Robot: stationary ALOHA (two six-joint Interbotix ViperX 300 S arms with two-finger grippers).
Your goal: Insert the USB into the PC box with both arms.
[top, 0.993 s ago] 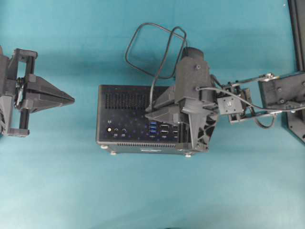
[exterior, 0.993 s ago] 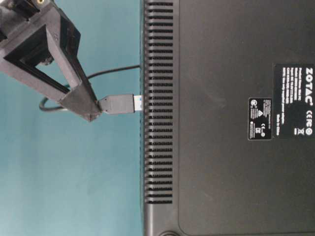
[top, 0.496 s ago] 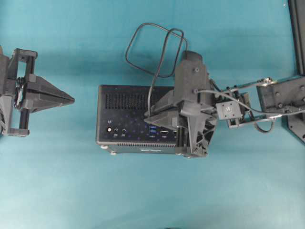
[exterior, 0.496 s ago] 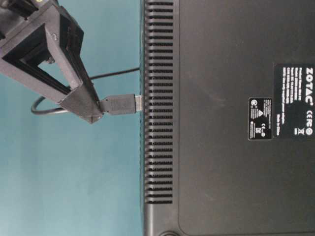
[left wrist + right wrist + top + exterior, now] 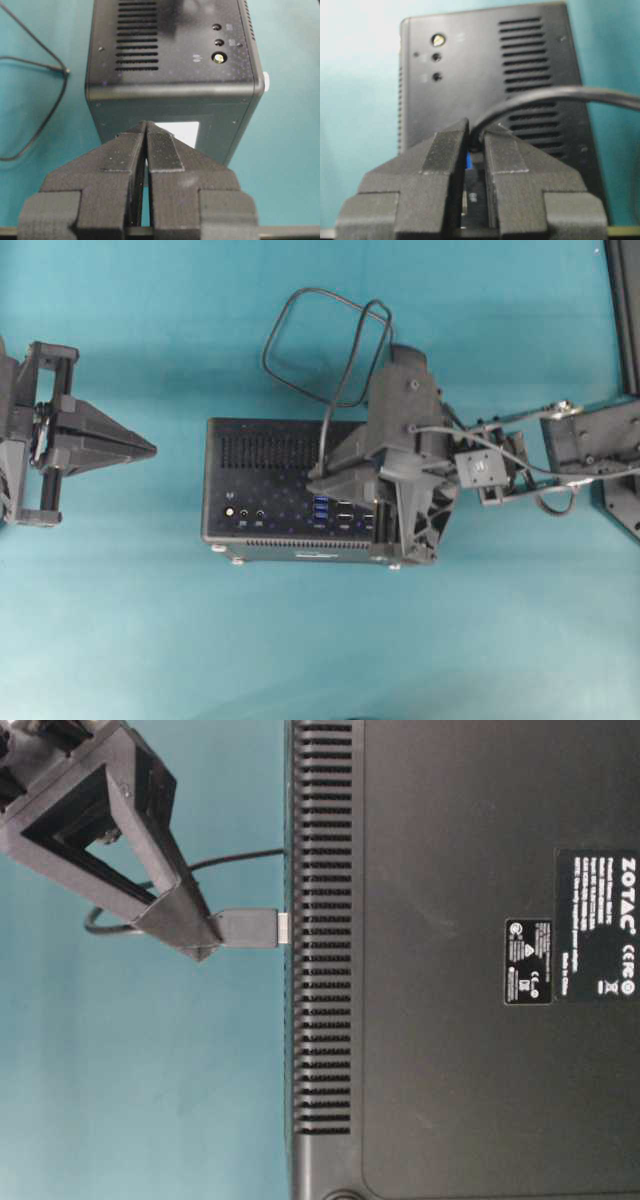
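Teal desk (image 5: 150, 620) carries the PC box (image 5: 262, 455); above it, the right pincer (image 5: 312, 478) clenches the USB (image 5: 248, 928), its tip seemingly touching the box's ported face.

A: What's on the table?
B: One PC box (image 5: 285, 490), one USB (image 5: 325, 345) cable, and two grippers: the left gripper (image 5: 150, 450) at nine o'clock, the right gripper (image 5: 312, 480) over the box.
A: Round jacks on its top face?
B: Three, plus two silver feet visible along its six o'clock edge.
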